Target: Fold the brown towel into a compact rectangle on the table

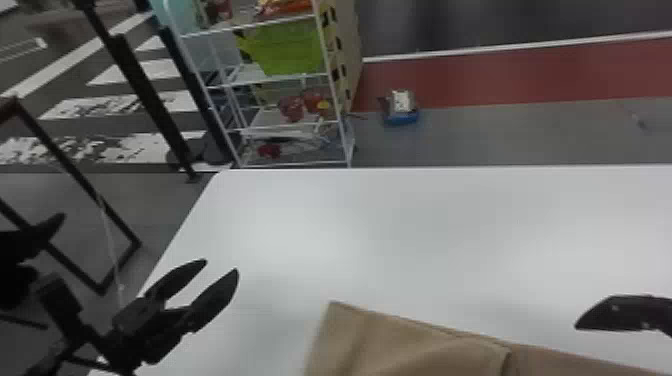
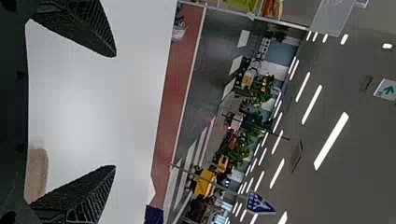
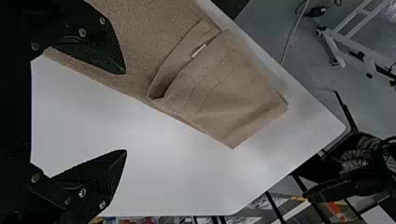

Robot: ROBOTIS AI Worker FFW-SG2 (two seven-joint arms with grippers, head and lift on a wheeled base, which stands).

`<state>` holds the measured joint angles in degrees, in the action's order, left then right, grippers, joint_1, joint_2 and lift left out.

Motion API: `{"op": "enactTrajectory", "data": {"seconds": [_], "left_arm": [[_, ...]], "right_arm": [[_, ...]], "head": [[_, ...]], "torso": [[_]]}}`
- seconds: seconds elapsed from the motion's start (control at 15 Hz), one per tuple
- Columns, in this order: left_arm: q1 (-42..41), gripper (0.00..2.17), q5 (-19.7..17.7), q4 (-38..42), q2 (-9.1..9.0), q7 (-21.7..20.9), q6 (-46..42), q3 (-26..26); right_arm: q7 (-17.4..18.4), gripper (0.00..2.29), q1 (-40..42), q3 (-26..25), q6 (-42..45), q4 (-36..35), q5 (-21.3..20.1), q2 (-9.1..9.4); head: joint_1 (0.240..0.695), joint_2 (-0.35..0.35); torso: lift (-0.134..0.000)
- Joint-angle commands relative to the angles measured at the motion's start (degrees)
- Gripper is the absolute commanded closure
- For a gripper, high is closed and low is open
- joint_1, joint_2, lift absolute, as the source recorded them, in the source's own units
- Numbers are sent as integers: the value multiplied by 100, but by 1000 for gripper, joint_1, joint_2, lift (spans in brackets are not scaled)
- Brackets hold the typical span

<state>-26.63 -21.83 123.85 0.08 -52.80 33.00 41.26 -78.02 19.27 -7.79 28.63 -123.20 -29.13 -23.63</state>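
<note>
Towel (image 1: 410, 345) at 5 o'clock in head view, 9 o'clock end seemingly folded in; left gripper (image 1: 221, 266) at 8, right gripper (image 3: 125, 112) at 4, both wide; next, grasp the 3 o'clock end

- Up by the ceiling (image 2: 355, 154), from where I stand, there's a pale sign (image 2: 384, 95) bearing a green arrow (image 2: 388, 90); I can't make out any words on it.
- Farther back in the room, a blue sign (image 2: 254, 206) stands on a thin pole (image 2: 210, 179), with a white branching symbol (image 2: 262, 204) and a pale border. Small white marks run along one edge, too tiny to read.
</note>
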Motion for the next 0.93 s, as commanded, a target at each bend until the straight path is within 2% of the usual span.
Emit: {"op": "enactTrajectory", "data": {"seconds": [0.0,0.2,0.4,0.67,0.87], "left_arm": [[0,26,-31,-28,-23,24,-34,145],[0,29,-93,-28,-23,33,-52,154],[-9,29,-84,-54,-23,51,-69,101],[-9,33,-84,-203,-23,68,-333,13],[-9,33,-84,-256,-23,60,-350,13]], "right_arm": [[-30,390,-117,314,-170,-2,3,-221],[-30,502,-169,656,-293,-2,-102,-405],[-30,505,-169,1034,-293,42,-339,-555],[-30,701,-266,1430,-328,253,-585,-581],[-30,707,-424,1720,-363,481,-638,-537]], "head": [[695,350],[695,350],[695,350],[695,350],[695,350]], "torso": [[-123],[-123],[-123],[-123],[-123]]}}
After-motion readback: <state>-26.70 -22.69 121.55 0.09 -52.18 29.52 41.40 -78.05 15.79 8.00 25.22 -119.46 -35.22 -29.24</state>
